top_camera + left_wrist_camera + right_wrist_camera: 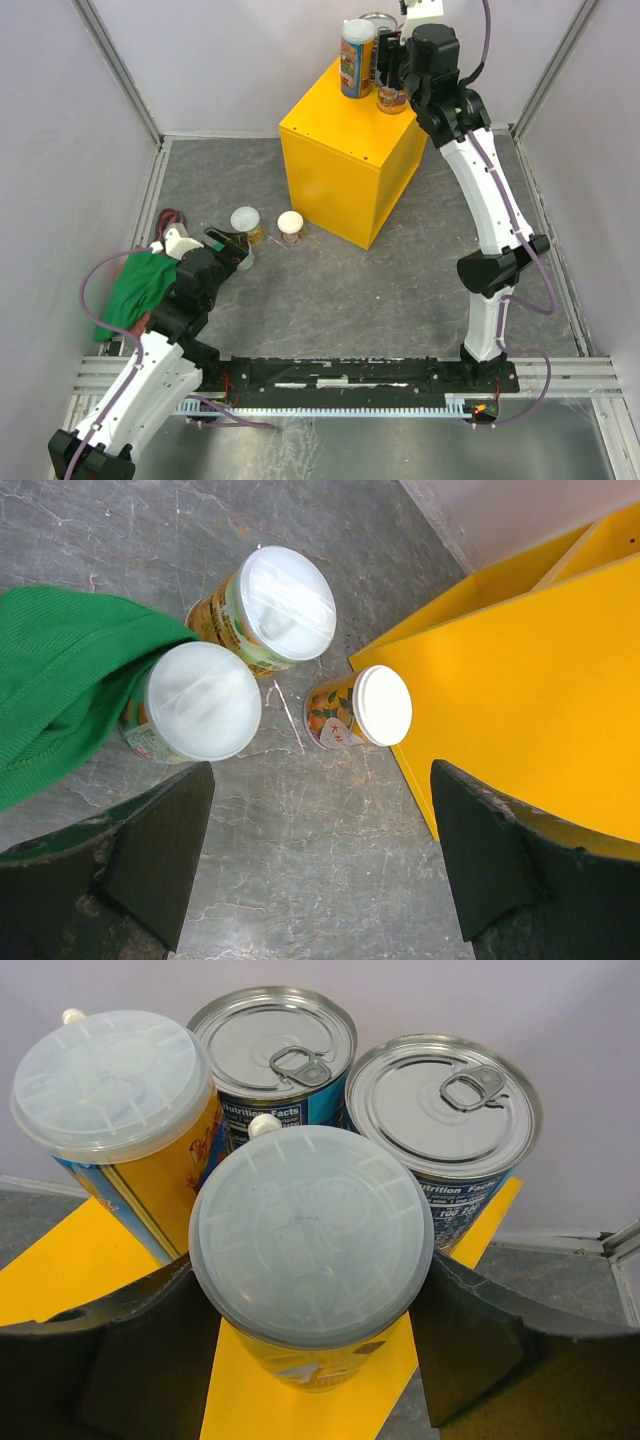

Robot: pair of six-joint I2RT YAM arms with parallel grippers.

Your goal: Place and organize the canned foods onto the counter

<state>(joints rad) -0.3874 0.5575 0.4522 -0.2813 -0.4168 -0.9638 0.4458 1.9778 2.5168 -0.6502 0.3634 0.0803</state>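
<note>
Two states: left jaws gape empty, right jaws release tall can.

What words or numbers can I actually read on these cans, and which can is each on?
"Nutrition Facts": label of the left blue can in the right wrist view.
"100": label of the right blue can, the rest cut off.
Far tall can and near tall can: lettering mostly hidden, unreadable.
Three small cans: labels too blurred to read.
</note>
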